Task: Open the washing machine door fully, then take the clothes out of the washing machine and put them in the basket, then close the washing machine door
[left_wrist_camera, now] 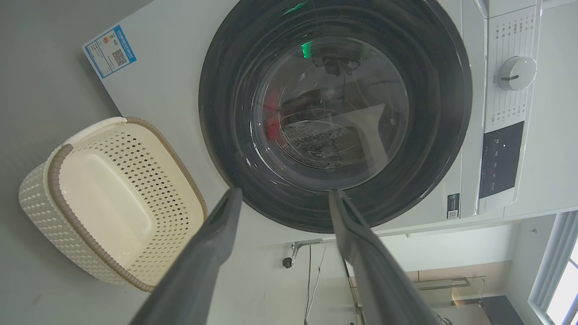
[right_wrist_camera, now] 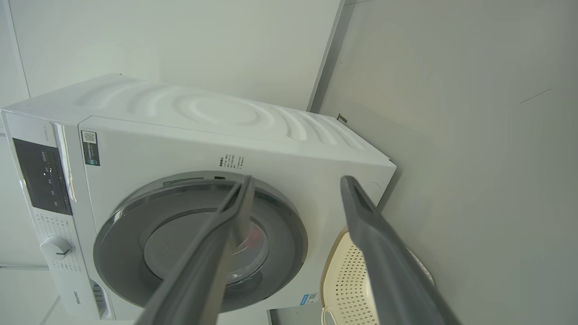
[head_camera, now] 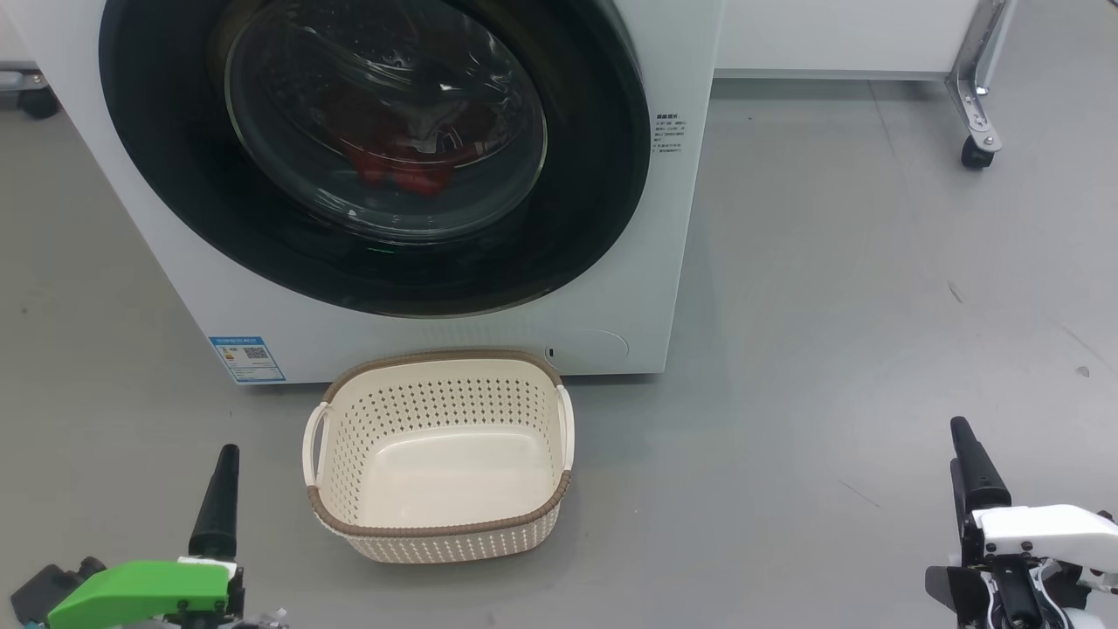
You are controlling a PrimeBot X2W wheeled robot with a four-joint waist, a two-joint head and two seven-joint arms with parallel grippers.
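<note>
The white washing machine (head_camera: pixel 611 288) stands ahead with its round glossy black door (head_camera: pixel 175 201) shut flat against the front. Red clothes (head_camera: pixel 397 162) show dimly through the door's glass bowl. On the floor just before the machine sits the cream basket (head_camera: pixel 437 454), nothing inside it. My left gripper (head_camera: pixel 225 489) rests low at the lower left, left of the basket. In the left wrist view the left gripper (left_wrist_camera: pixel 284 195) is open and holds nothing. My right gripper (head_camera: pixel 969 459) is at the lower right, far from the machine, and in the right wrist view the right gripper (right_wrist_camera: pixel 295 180) stands open too.
Grey floor (head_camera: pixel 830 349) spreads to the right of the washer. A metal leg with a black caster (head_camera: pixel 976 153) stands at the far right under a white cabinet. Another caster (head_camera: pixel 39 103) sits at the far left. A blue sticker (head_camera: pixel 247 358) marks the washer's lower left corner.
</note>
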